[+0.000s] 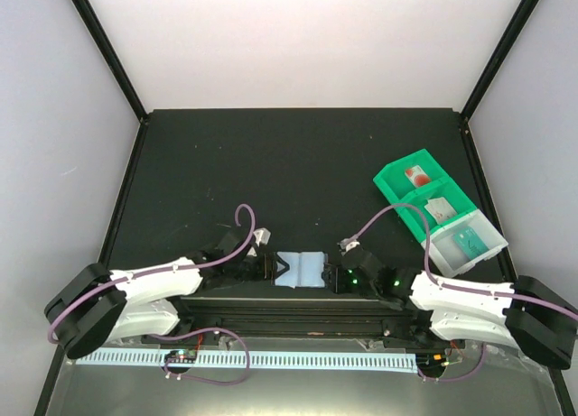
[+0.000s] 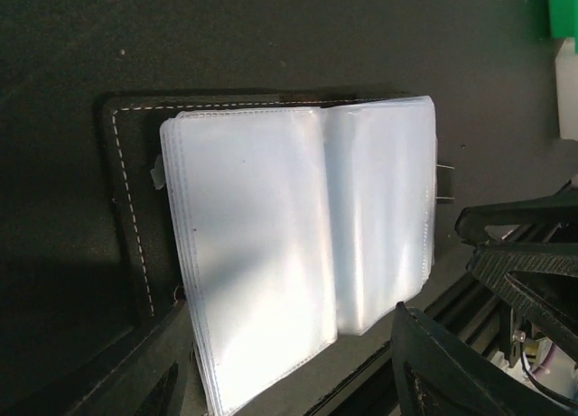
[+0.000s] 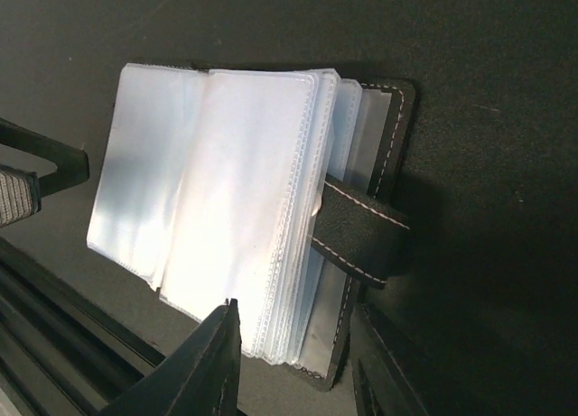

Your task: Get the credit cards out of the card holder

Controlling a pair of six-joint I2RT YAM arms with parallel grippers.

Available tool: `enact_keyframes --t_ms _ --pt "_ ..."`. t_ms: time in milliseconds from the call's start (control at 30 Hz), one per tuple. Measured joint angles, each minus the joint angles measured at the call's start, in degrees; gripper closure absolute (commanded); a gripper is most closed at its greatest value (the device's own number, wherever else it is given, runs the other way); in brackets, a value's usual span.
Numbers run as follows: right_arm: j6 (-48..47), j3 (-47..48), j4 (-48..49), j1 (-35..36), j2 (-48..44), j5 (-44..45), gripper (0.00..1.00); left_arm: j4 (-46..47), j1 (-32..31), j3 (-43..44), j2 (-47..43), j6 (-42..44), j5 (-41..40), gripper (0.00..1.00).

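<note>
**Twin white-and-black arms, purple cables**

Just above the white slotted strip (image 1: 244,357): left arm (image 1: 153,285) and right arm (image 1: 461,299), both with rounded white shells and a bulky black housing at the outer end. A purple cable (image 1: 237,219) loops off each arm, and another curls across the strip. Forward links are black. Green lights (image 1: 354,277) on the right wrist. Left claw (image 1: 260,265) and right claw (image 1: 340,273) are black; the fingers (image 3: 203,366) are matte, angular wedges.

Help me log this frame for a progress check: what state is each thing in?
card holder: open flat, clear sleeves spread, no card visible in them.
credit cards: out, lying in the tray's compartments.
green tray: upright, holding the cards.
left gripper: open, by the holder.
right gripper: open, astride the holder's snap tab edge.
</note>
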Motion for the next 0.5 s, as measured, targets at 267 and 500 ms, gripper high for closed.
enact_keyframes --t_ms 267,500 --pt "-0.04 0.37 2.40 0.00 5.35 -0.42 0.69 3.43 0.15 -1.05 3.65 -0.44 0.26 0.52" --pt "-0.04 0.48 4.85 0.00 8.13 -0.70 0.72 8.94 0.35 -1.88 6.45 -1.75 1.77 0.59"
